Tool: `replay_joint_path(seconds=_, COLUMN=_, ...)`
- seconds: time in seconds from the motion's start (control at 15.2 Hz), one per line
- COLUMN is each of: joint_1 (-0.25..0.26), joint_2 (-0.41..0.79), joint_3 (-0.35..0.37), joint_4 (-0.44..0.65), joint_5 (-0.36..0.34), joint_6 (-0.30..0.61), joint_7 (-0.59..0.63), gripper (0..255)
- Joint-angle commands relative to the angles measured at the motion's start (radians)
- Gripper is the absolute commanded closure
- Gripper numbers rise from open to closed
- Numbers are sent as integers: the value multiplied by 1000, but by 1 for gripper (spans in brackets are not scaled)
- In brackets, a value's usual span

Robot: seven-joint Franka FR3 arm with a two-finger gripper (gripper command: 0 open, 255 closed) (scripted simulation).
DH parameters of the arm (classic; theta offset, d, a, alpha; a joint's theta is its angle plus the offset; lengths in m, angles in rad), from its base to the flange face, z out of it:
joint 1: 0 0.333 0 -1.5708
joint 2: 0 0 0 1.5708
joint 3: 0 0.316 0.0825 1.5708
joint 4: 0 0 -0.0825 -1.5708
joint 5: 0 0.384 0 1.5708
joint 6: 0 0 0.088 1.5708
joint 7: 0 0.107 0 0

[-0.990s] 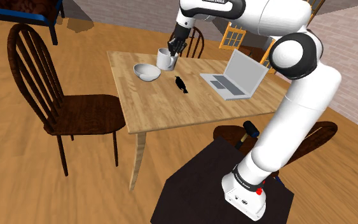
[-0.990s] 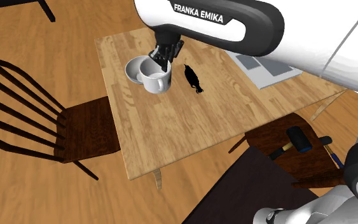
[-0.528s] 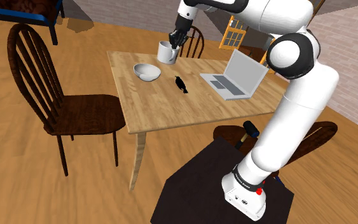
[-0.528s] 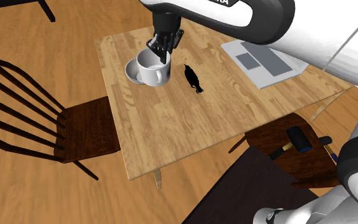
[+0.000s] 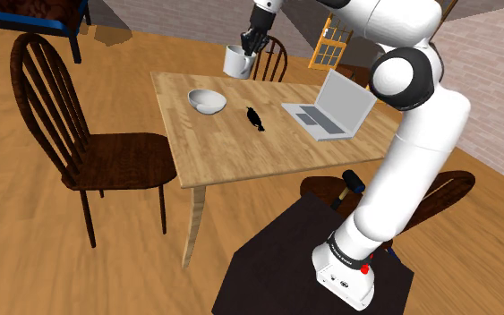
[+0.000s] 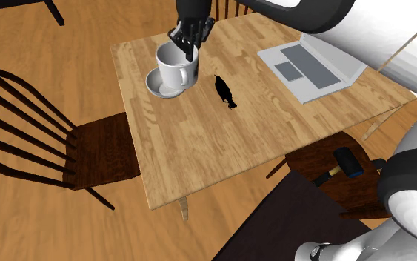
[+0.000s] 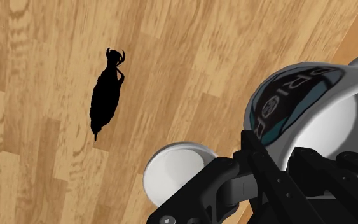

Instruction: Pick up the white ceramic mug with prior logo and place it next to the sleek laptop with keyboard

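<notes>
The white mug [image 5: 235, 61] hangs in the air above the table's far edge, clear of the wood. My black gripper [image 5: 252, 40] is shut on its rim, one finger inside and one outside. In the second exterior view the mug [image 6: 177, 68] hangs over the white bowl [image 6: 155, 84] with the gripper [image 6: 188, 41] clasping its far wall. The wrist view shows the mug's round logo [image 7: 293, 102] beside the gripper [image 7: 266, 159]. The open grey laptop [image 5: 330, 109] stands on the table toward the shoulder view's right, well apart from the mug.
A white bowl [image 5: 207, 101] lies on the wooden table, and a small black figure [image 5: 255, 118] lies between mug and laptop. A dark wooden chair [image 5: 80, 143] stands at the shoulder view's left. A hammer [image 6: 344, 164] lies on a second chair beside the stand.
My gripper has lifted the mug off the table beside the bowl and carried it upward; the bowl, the black figure and the laptop have stayed where they were.
</notes>
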Motion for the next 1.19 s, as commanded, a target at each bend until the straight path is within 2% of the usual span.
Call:
replay_joint_path(seconds=0.0, joint_1=0, joint_2=12, joint_3=1, joint_4=48, joint_5=0, joint_6=-36, joint_7=4, gripper=255)
replay_joint_path(seconds=0.4, joint_1=-1, joint_2=60, joint_3=1, joint_4=191, joint_5=1, joint_6=-130, joint_7=9, gripper=255)
replay_joint_path(seconds=0.73, joint_1=-58, joint_2=-98, joint_3=-35, joint_4=-28, joint_5=10, joint_6=-77, joint_7=-87, gripper=255)
replay_joint_path(seconds=1.12, joint_1=-121, joint_2=-234, joint_3=-92, joint_4=-196, joint_5=10, joint_6=-54, joint_7=-209, gripper=255)
